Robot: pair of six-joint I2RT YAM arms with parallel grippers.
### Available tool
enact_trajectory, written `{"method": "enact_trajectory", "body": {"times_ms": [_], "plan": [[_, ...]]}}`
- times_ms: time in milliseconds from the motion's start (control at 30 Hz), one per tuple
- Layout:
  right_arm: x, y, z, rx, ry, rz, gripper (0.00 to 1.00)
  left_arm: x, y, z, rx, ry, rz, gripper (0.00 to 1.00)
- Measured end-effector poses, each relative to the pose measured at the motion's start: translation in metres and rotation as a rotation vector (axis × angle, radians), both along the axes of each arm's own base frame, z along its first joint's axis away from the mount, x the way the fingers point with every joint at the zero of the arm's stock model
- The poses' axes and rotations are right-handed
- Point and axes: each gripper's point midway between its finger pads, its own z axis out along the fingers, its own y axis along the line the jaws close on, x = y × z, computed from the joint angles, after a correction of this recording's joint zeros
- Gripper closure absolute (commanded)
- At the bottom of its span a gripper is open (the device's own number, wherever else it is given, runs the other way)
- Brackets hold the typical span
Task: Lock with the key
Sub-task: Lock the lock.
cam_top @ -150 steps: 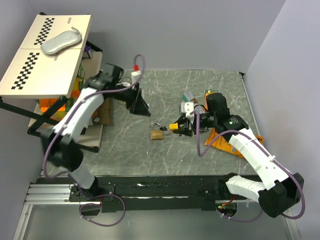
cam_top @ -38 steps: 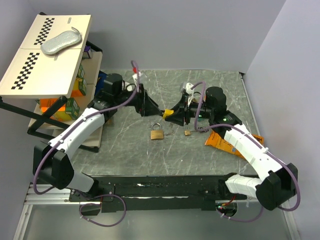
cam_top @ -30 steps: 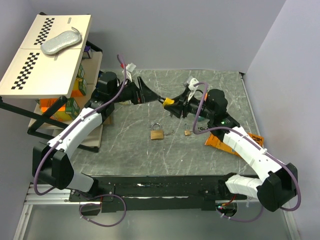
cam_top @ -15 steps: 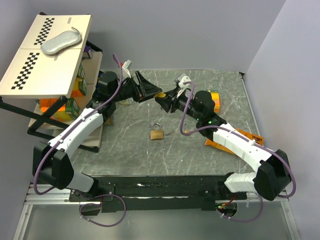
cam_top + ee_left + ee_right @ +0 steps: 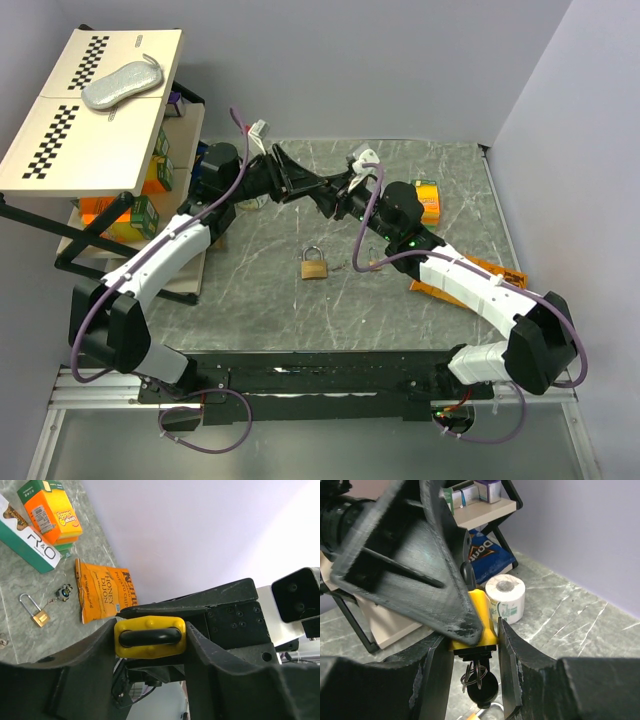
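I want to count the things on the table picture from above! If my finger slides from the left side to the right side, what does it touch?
grey pad on the checkered board → brass padlock → orange snack bag

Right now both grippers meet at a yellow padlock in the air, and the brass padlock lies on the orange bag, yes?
No. The brass padlock lies on the table, apart from the orange bag; the top external view shows it. The left gripper and right gripper do meet at the yellow padlock.
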Motion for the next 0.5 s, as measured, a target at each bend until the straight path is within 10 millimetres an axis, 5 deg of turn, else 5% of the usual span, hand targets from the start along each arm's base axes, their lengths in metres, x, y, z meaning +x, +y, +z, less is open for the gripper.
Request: {"method": "enact_trajectory", "body": {"times_ms": [33,133,167,267,500], "plan": [[0.000,0.000,0.000,-0.002,-0.005,-0.002,1.00,0.000,0.000,0.001,-0.004,0.005,0.000,0.71],[0.001,0.000,-0.001,-0.009,-0.009,-0.007,0.69,0.001,0.001,0.001,-0.006,0.006,0.004,0.99],[0.001,0.000,-0.001,-0.011,-0.009,-0.007,0.50,0.002,0.001,0.001,-0.007,0.006,0.004,0.99],[-0.001,0.000,-0.002,-0.019,-0.005,0.000,0.36,0.004,0.006,-0.001,-0.002,0.012,0.012,0.99],[-0.018,-0.025,-0.001,-0.100,-0.004,0.041,0.40,0.016,0.024,-0.020,0.060,0.045,0.057,0.99]]}}
